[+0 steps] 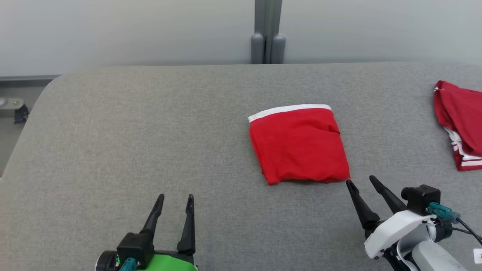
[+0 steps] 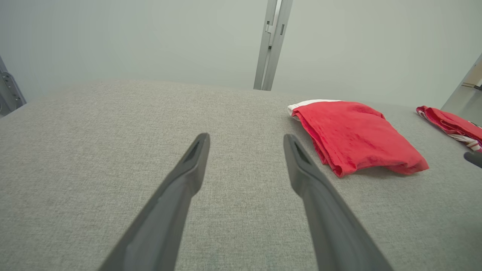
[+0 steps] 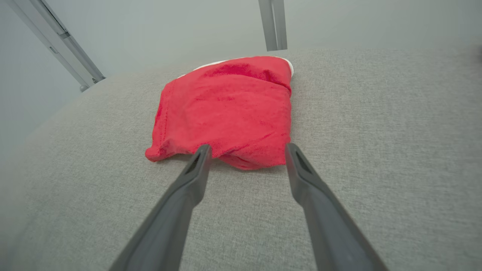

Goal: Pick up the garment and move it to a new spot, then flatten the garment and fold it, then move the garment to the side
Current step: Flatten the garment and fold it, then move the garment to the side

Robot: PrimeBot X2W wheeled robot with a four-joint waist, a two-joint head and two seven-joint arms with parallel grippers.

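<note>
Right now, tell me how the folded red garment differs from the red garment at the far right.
The folded red garment is a flat, squared stack; the far-right garment is also folded into a flat stack. The folded red garment shows one plain white band along its far edge; the far-right garment shows thin white stripes. Both are red with white trim, on the gray padded surface.

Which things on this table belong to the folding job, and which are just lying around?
Part of the job:
- folded red garment, mid-table
- right gripper, open, by its near corner
- left gripper, open, over bare table

Probably just lying about:
- striped red garment, at the far right
- grey post behind the table
</note>
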